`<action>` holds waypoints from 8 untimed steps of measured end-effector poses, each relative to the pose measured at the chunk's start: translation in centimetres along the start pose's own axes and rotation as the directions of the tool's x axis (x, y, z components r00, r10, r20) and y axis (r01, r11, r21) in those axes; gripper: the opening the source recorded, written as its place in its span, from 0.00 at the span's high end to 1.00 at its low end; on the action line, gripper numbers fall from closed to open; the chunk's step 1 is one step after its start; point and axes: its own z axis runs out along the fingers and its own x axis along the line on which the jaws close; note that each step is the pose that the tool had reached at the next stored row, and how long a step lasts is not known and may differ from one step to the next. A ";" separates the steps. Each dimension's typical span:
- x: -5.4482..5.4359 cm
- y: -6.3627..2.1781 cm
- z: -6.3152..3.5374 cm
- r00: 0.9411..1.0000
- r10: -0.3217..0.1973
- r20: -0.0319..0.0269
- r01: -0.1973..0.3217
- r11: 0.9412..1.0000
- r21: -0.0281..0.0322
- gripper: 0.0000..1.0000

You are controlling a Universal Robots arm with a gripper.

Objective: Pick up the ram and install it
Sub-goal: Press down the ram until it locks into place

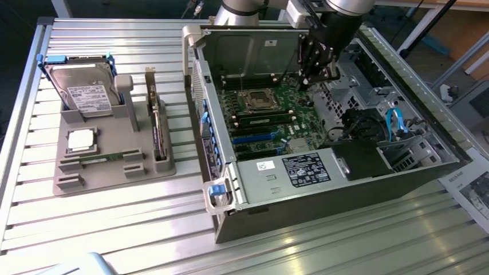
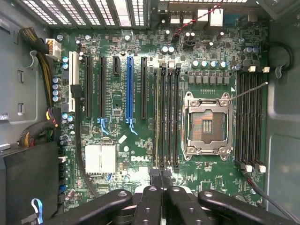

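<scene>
The black two-fingered gripper (image 2: 161, 174) is hovering over the dark memory slots (image 2: 166, 117), fingers (image 2: 149, 199) pinched together, seemingly empty; the slim green ram stick (image 1: 103, 156) is sitting in the grey tray (image 1: 114, 180), toward the exterior view's left.

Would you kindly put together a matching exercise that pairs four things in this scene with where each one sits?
Things:
1. hard drive
2. ram
3. processor socket
4. gripper

Places:
A. over the motherboard, inside the case
B. on its long edge at the front of the grey tray
C. standing upright in the grey tray
D. on the motherboard, empty

Pairs: 1-C; 2-B; 3-D; 4-A
</scene>
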 end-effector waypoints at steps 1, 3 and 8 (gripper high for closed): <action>0.0 0.00 0.00 1.000 0.000 0.000 0.000 1.000 0.000 0.90; 0.0 0.00 0.16 1.000 0.000 0.000 0.000 1.000 0.000 0.90; 0.0 -0.02 0.93 1.000 0.000 0.000 0.000 1.000 0.001 0.90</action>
